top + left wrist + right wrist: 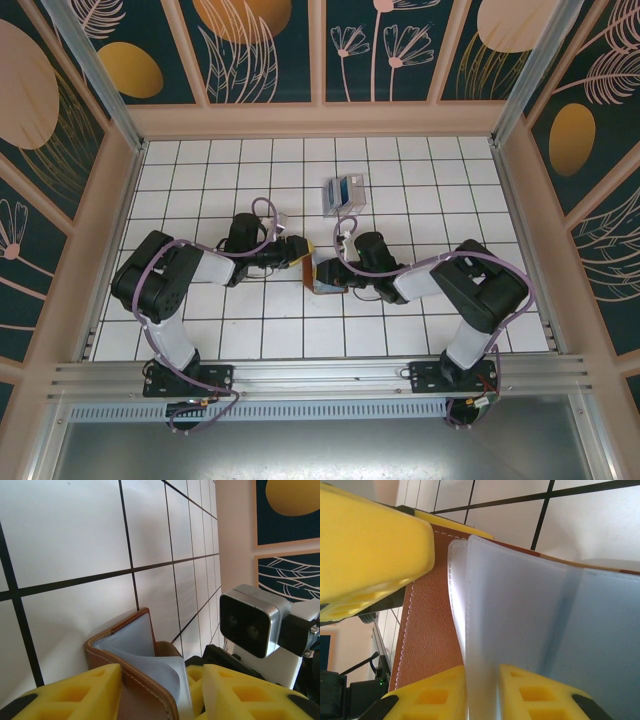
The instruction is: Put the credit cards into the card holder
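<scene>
In the top view, the card holder (325, 275) sits at the middle of the white tiled table (200, 180), between the left gripper (300, 258) and the right gripper (335, 268), which reach it from opposite sides. It is partly opened, and its long axis cannot be told from here. The blue credit cards (350, 188) lie in a clear plastic box (329, 200) just beyond it, apart from both grippers.

In the left wrist view, the left gripper (155, 700) has its yellow fingers (65, 695) half open around the brown leather cover. The holder is tilted up off the tiles, with a stitched corner pointing away from the camera and frosted sleeves showing inside. The right wrist camera (252, 625) faces it from close by.

In the right wrist view, the right gripper (480, 695) is slightly open around one frosted sleeve (520, 610). The sleeve's fold runs up and down the frame. A yellow finger of the left gripper (370, 545) presses against the leather cover beside it.
</scene>
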